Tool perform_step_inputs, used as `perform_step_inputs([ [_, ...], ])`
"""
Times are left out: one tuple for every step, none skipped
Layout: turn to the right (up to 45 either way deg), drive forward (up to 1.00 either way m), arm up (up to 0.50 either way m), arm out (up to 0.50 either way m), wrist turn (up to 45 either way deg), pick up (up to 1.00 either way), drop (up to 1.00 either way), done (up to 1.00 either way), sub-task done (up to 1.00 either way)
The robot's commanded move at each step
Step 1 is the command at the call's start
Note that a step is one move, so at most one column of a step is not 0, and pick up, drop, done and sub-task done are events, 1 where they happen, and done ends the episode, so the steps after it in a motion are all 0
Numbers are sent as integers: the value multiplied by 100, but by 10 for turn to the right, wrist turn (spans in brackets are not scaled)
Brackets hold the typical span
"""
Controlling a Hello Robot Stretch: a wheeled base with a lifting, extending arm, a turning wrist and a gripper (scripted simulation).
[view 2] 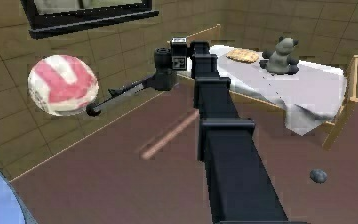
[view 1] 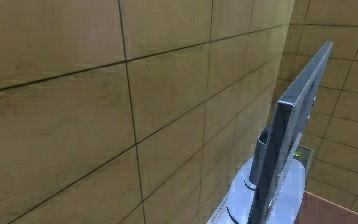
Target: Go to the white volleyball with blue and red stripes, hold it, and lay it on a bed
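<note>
White with red stripes, the ball (view 2: pixel 62 85) hangs in our jaws clear of the floor (view 2: pixel 117 185), so we should swing slowly toward the bed (view 2: pixel 292 98) and lower it onto bare sheet beside the teddy (view 2: pixel 281 55).

Our forward camera faces ahead and slightly down, hard up against a tan panelled wall (view 1: pixel 87 100), with a thin screen (view 1: pixel 292 120) edge-on at its right. Our side camera looks out along the arm (view 2: pixel 232 150), across the floor (view 2: pixel 87 190) to a distant bed (view 2: pixel 287 90). Tan panelling backs both views.
</note>
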Motion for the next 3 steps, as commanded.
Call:
perform_step_inputs([
  [0, 0, 0, 0, -450, 0, 0, 0, 0],
  [0, 0, 0, 0, -120, 0, 0, 0, 0],
  [0, 0, 0, -34, 0, 0, 0, 0, 0],
])
